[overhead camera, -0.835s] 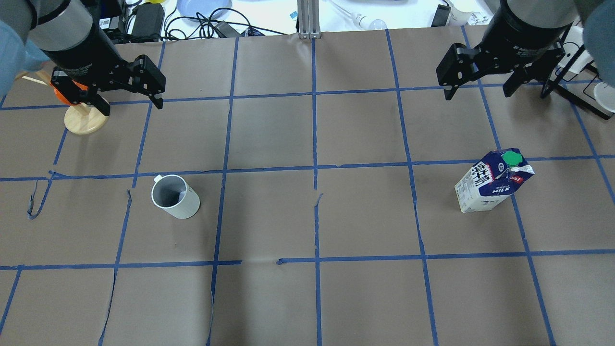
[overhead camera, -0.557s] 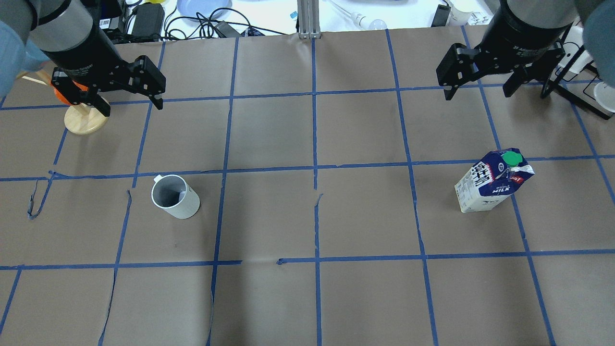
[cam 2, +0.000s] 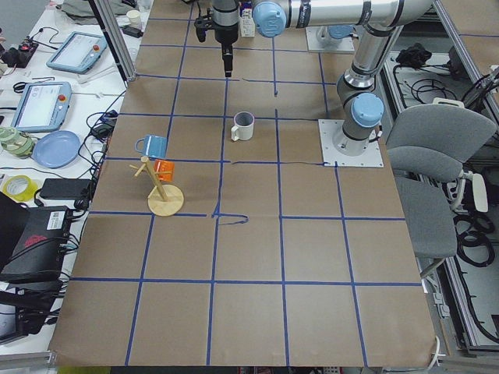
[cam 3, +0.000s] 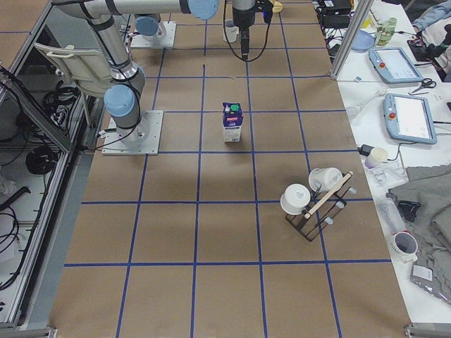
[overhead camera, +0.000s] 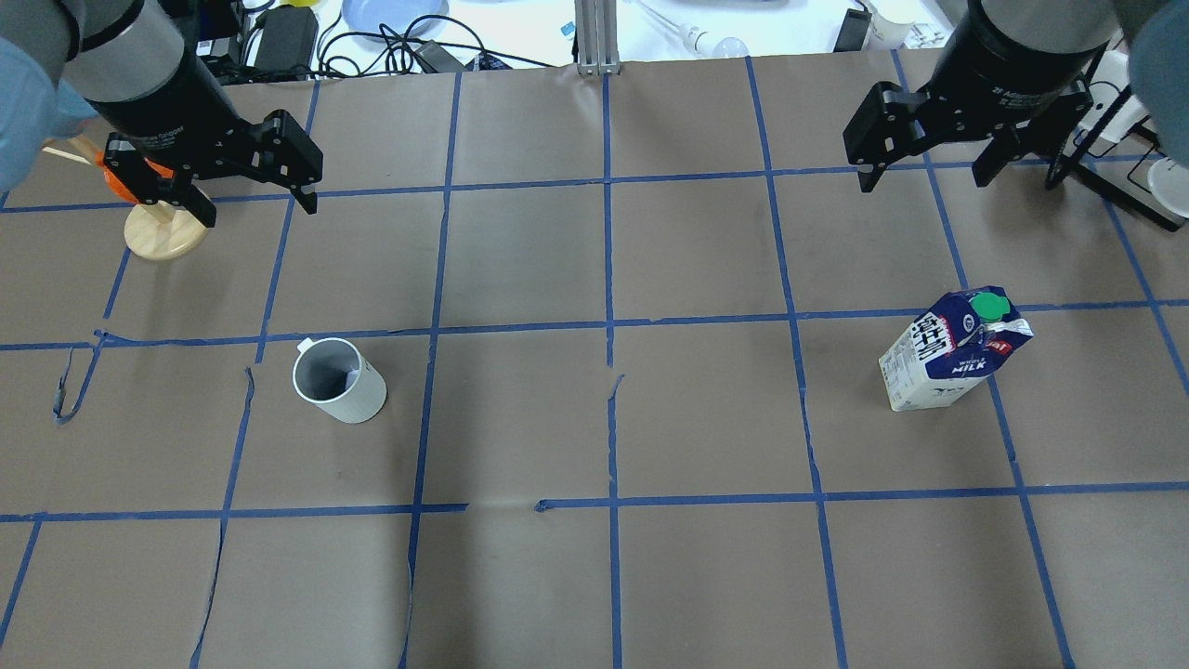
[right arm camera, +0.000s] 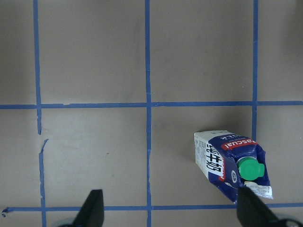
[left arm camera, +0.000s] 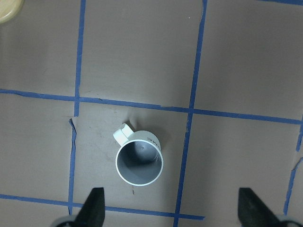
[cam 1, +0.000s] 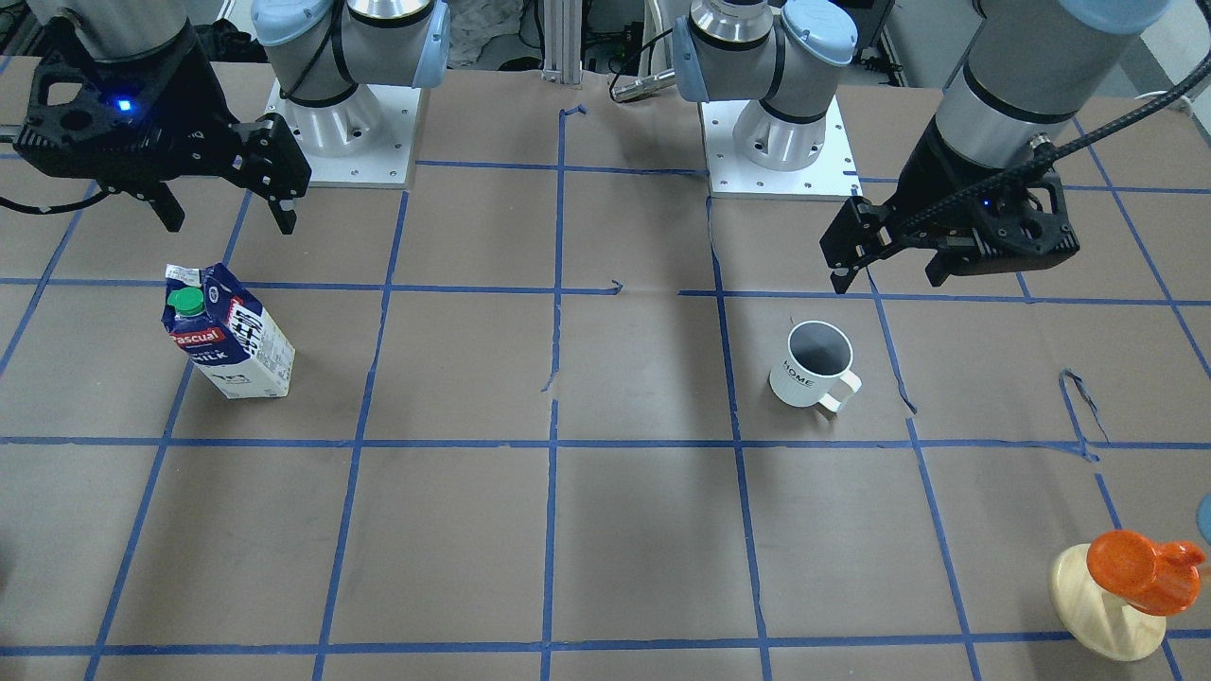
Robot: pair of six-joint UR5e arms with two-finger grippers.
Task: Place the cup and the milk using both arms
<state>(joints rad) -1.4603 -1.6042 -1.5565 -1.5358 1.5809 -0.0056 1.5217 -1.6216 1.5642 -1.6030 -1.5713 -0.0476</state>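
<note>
Black and spread wide, the jaws of the left gripper (overhead camera: 258, 208) grasp nothing. It hangs high over the table (overhead camera: 520, 418), pointing straight down. In the left wrist view, both fingertips (left arm camera: 94, 206) show at the bottom edge with bare brown paper between them. The cup (overhead camera: 339, 382) appears just above them in that view, nearer the left-hand fingertip and touching neither. The cup stands upright on the robot's left half of the table, inside one square of the blue tape grid (overhead camera: 608, 260). Its dark grey inside faces up and its handle points away from the robot.

The right gripper (overhead camera: 924, 182) is likewise released, its jaws far apart and empty, high above the paper. In the right wrist view the milk (overhead camera: 952, 351) appears low and to the right, its green cap close to the right-hand fingertip but out of contact. The carton stands upright on the robot's right half of the table, just beside a tape line, with its red label facing the operators' side.

Cup and milk are well apart, with several grid squares between them.

At the far left corner an orange cup-like thing (cam 1: 1140, 566) sits on a pale wooden base (overhead camera: 165, 234).
</note>
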